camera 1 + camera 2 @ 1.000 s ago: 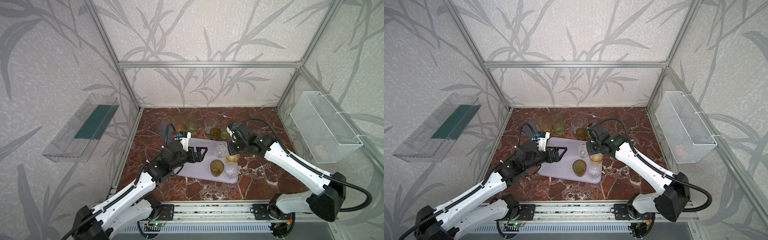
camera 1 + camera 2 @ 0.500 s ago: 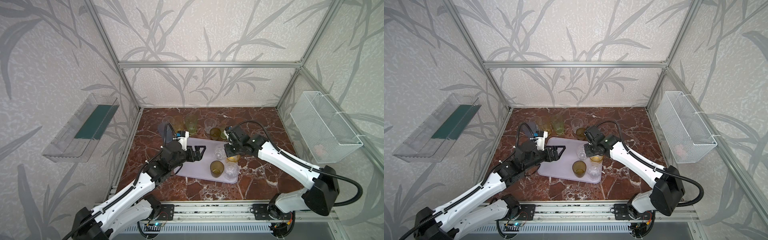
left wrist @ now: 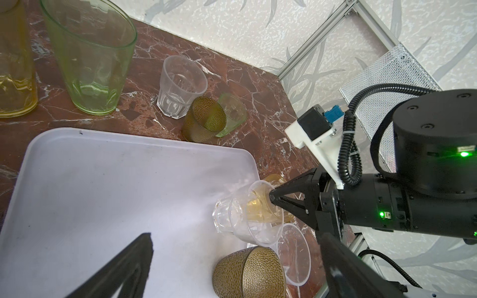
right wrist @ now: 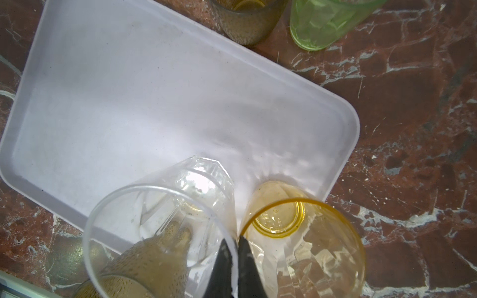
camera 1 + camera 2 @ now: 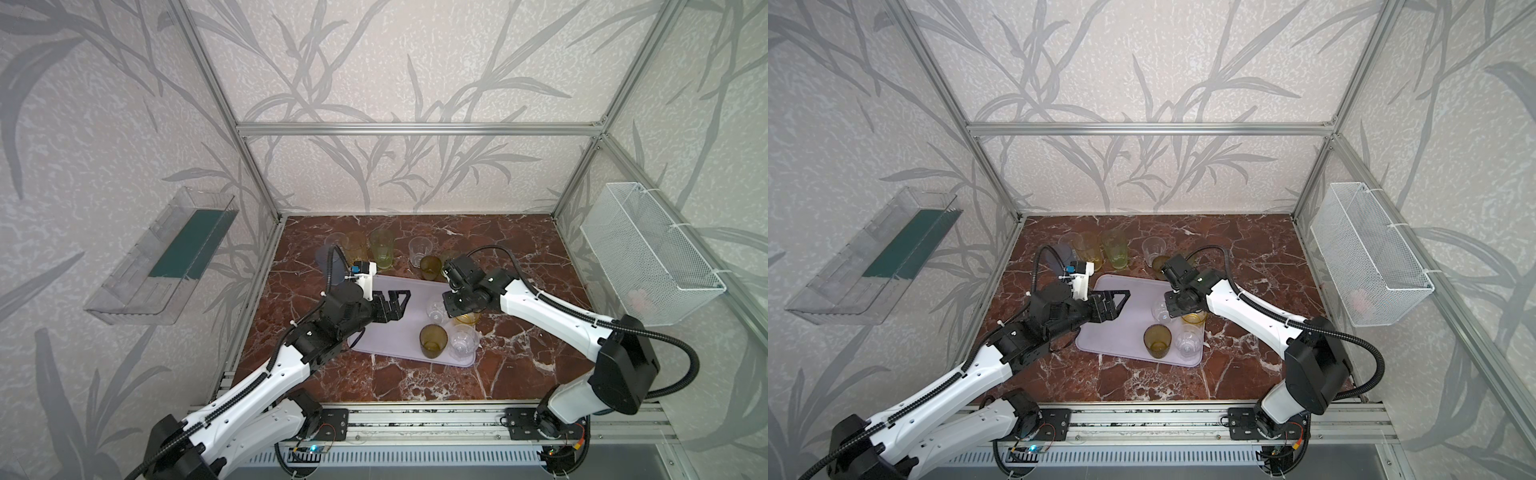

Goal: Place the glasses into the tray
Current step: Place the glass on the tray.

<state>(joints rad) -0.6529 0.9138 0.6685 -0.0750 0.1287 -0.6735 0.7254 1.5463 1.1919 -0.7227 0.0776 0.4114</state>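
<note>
The pale lavender tray (image 5: 390, 336) lies mid-table, also in the other top view (image 5: 1121, 332). My right gripper (image 5: 451, 302) is shut on the rim of a short clear glass (image 5: 435, 309), which leans over the tray's right part; its fingers (image 4: 222, 268) pinch the wall of the clear glass (image 4: 160, 219). A short yellow glass (image 4: 302, 237) touches it at the tray's right edge. An amber glass (image 5: 432, 340) and another clear glass (image 5: 462, 341) stand on the tray. My left gripper (image 5: 395, 303) hovers open over the tray's left half, holding nothing.
Behind the tray stand an amber glass (image 5: 429, 267), a clear glass (image 5: 418, 251), a tall pale-green glass (image 5: 381, 249), a tall yellow glass (image 5: 357, 247) and a grey-blue glass (image 5: 326, 255). A short green glass (image 3: 232, 113) stands to the right of the amber one. A wire basket (image 5: 648, 257) hangs right.
My right gripper has shifted a little left and toward the front with the clear glass. The left gripper has drawn back slightly to the left and stays open.
</note>
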